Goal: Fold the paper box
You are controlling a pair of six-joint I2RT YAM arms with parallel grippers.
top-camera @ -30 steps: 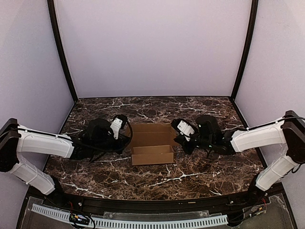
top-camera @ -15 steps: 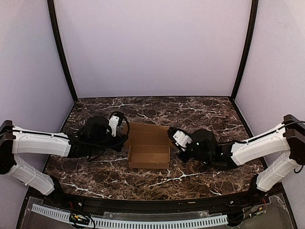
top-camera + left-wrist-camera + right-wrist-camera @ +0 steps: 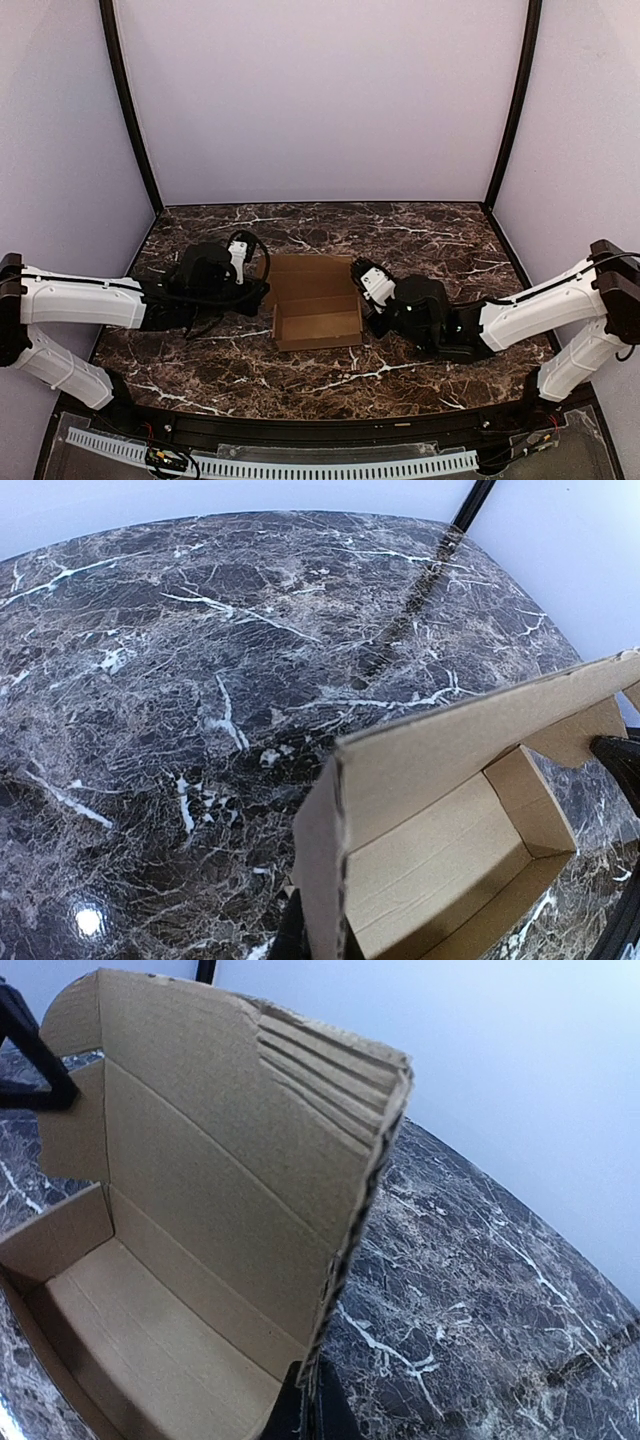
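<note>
Paper box (image 3: 318, 318) sitting open-topped at middle of marble surface (image 3: 430, 240), lid flap rising at far side. Left fingers (image 3: 288, 938) clenching on cardboard at box's left end. Right fingers (image 3: 328, 1410) clenching on cardboard at box's right end.

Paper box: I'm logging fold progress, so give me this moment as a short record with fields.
box: brown cardboard, tray formed, resting on the table
lid: open, raised along the far side
left gripper: shut on the box's left edge
right gripper: shut on the box's right edge
inside: empty
</note>
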